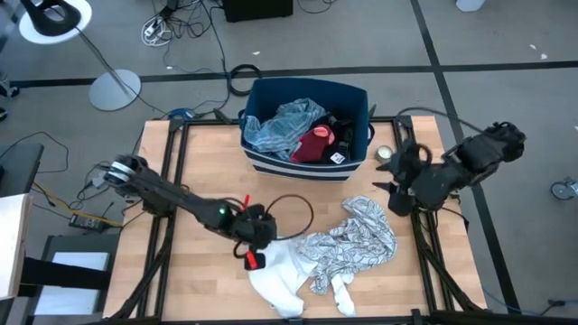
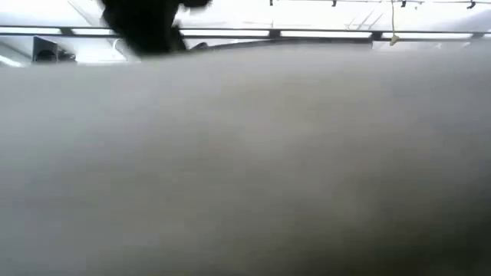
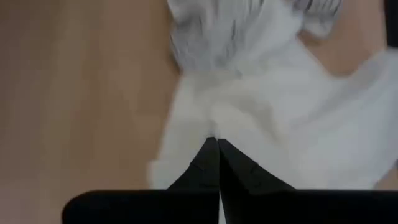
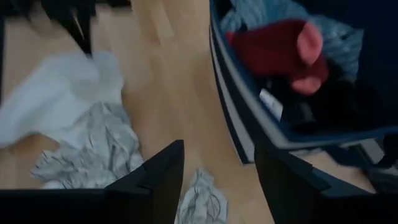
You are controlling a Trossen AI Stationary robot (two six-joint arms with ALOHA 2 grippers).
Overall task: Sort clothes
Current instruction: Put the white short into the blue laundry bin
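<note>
A white garment (image 1: 275,278) lies crumpled on the wooden table near its front edge. A black-and-white patterned garment (image 1: 354,238) lies against its right side. My left gripper (image 1: 259,242) is over the white garment's left end and shut on it; the left wrist view (image 3: 218,142) shows this too. The dark blue bin (image 1: 307,164) at the table's far edge holds a blue striped garment (image 1: 284,126), a dark red one (image 1: 316,144) and black ones. My right gripper (image 4: 217,171) is open and empty above the table, right of the bin. My left gripper pinches the white garment at a gathered spot near its left edge (image 3: 214,127), between its two shut fingertips. The fingers come from above, slanting toward the table's right. The cloth puckers toward the fingertips. The rest of the garment (image 3: 323,124) lies spread on the table.
Bare wood (image 1: 203,162) lies left of the bin and between the bin and the garments. A black cable loop (image 1: 293,212) arches up from my left gripper. In the low view, pale cloth (image 2: 245,169) close to the camera blocks nearly everything.
</note>
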